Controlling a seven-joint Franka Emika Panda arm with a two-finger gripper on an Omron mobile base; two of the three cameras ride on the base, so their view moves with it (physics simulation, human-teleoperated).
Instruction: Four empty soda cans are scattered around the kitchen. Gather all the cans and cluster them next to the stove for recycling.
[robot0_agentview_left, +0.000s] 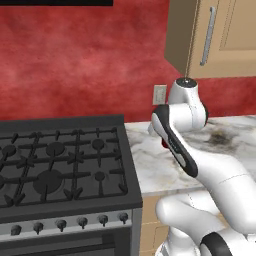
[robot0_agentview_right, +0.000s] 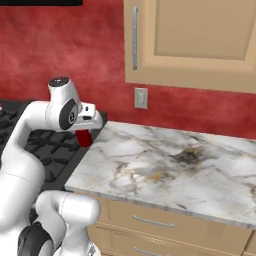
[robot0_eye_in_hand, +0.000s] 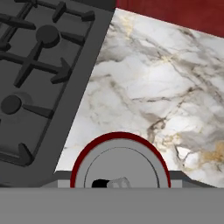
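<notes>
One red cylindrical soda can with a silver top (robot0_eye_in_hand: 120, 162) sits clamped in the two-finger gripper (robot0_agentview_right: 86, 134), jaws narrow around it. Hand view looks straight down on the can's lid, red rim round the upper part, pull tab at the lower edge. Right base view: red can body pokes out below the white hand, held upright over the left end of the white-and-grey marble counter (robot0_agentview_right: 165, 165), just beside the stove edge. Whether the can base touches the counter, cannot tell. Left base view: just a sliver of red (robot0_agentview_left: 164, 144) behind the white forearm. Wide black gas stove with dark cast grates and round burners (robot0_agentview_left: 60, 165) lies left of the can, row of grey front knobs (robot0_agentview_left: 70, 223) along its face. Red wall (robot0_agentview_left: 80, 65) behind, with a beige outlet plate (robot0_agentview_right: 141, 98), tan upper cabinet with a silver bar handle (robot0_agentview_right: 190, 40) above, tan drawers (robot0_agentview_right: 150, 222) under the counter.
</notes>
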